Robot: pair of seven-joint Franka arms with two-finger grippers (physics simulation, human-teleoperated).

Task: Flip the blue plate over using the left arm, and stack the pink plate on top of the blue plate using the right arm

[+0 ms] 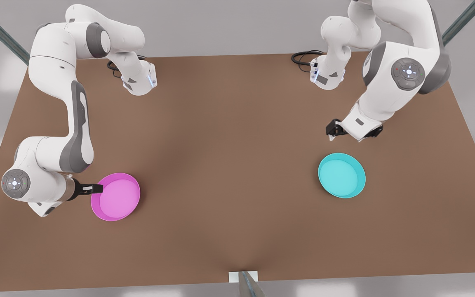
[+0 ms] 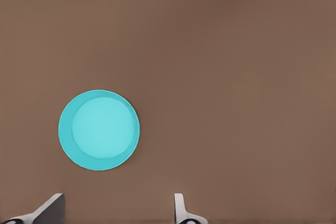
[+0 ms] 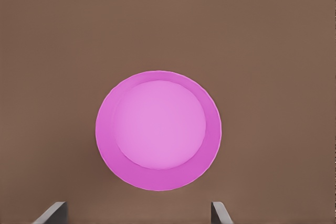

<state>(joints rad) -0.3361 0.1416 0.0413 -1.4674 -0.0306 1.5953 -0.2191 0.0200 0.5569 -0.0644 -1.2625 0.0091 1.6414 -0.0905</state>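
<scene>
- On the brown table (image 1: 237, 136), the blue plate (image 1: 342, 175) lies flat toward the front view's right, hollow side up, with its rim raised around the flat base.
- Toward the front view's left, well apart from it, the pink plate (image 1: 116, 196) also lies flat and hollow side up on the same table.
- Over the blue plate's side of the table hangs the left gripper (image 1: 331, 131), raised above the table and just beyond the plate's far rim in the front view; it touches nothing.
- From the left wrist view, the blue plate (image 2: 99, 129) sits ahead of the two pale fingertips (image 2: 180, 206), which stand wide apart with bare table between them.
- Above the pink plate, the right gripper (image 1: 94, 189) points down, its black fingers raised well clear of the plate's rim.
- From the right wrist view, the pink plate (image 3: 158, 130) lies centred ahead of the grey fingertips (image 3: 221, 214), which are spread wide and hold nothing.
</scene>
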